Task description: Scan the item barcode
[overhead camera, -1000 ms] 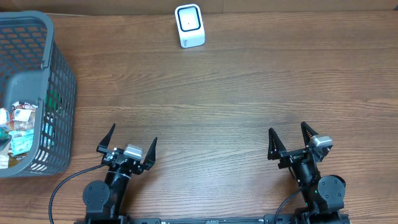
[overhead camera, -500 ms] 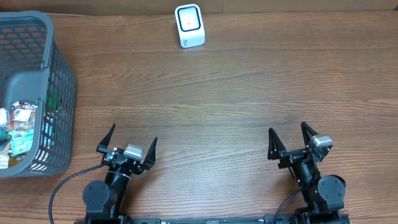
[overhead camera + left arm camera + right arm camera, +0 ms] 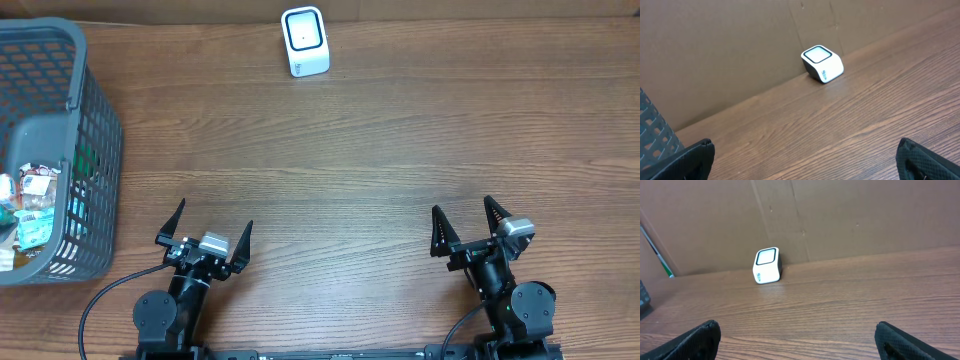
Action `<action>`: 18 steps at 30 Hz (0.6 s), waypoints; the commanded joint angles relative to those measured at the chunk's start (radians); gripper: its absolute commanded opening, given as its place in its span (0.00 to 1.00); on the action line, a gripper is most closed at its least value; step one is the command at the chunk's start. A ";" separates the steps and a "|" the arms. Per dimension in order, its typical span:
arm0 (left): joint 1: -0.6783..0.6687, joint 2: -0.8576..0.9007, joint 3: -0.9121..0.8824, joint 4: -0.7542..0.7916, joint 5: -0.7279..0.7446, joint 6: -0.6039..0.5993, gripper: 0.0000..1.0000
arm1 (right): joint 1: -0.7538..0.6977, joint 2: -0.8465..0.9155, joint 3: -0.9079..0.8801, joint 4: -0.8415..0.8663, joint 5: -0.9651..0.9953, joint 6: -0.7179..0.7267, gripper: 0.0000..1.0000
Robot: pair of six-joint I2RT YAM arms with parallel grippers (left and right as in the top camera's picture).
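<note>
Scanner (image 3: 305, 41) boxy white, basket (image 3: 98, 170) grey mesh

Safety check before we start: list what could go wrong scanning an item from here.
1. The small packets lie jumbled deep in the grey plastic mesh basket; the open left gripper may snag its tall wall or lift two at once.
2. The white cube-shaped scanner stands alone at the far edge of the brown wooden table; a swung item could knock it askew.

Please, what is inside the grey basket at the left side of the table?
Inside the basket lie several small packets, mostly white and bluish. Their barcodes cannot be read. The mesh wall and the picture's edge hide the rest.
</note>
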 commanded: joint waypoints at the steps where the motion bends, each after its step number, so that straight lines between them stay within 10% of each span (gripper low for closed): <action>1: -0.006 -0.012 -0.007 0.003 0.010 0.018 1.00 | -0.003 -0.003 -0.011 0.004 0.008 -0.005 1.00; 18: -0.006 -0.012 0.016 0.067 0.046 -0.076 1.00 | -0.003 -0.003 -0.011 0.004 0.008 -0.005 1.00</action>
